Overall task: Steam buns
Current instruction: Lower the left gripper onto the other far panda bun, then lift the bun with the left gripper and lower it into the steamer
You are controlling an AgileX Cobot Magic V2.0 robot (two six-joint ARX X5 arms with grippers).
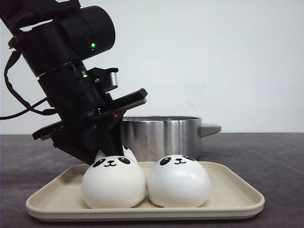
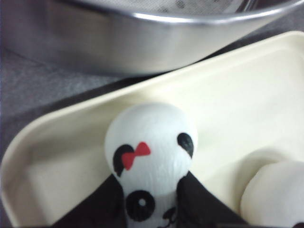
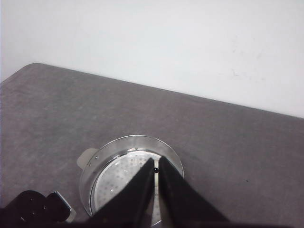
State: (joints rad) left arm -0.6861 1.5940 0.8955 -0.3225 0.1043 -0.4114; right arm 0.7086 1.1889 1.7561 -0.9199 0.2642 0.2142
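While we face forward over the dark grey table (image 1: 280, 156), we see the left gripper (image 2: 151, 202) on the left, angled down onto the back of a cream tray (image 1: 228, 199). Its black fingers (image 2: 202, 202) press on both sides of a white panda bun with a red bow (image 2: 151, 147), so it is gripping that bun, which sits at the rear left of the tray. Two more panda buns rest at the front of the tray, just beside each other: the left bun (image 1: 113, 183) and the right bun (image 1: 178, 181). Behind the tray stands a steel pot (image 1: 161, 135) with a perforated steamer plate (image 3: 118, 183) inside. The right gripper (image 3: 156, 173) hangs high above the pot, its fingers nearly together around nothing.
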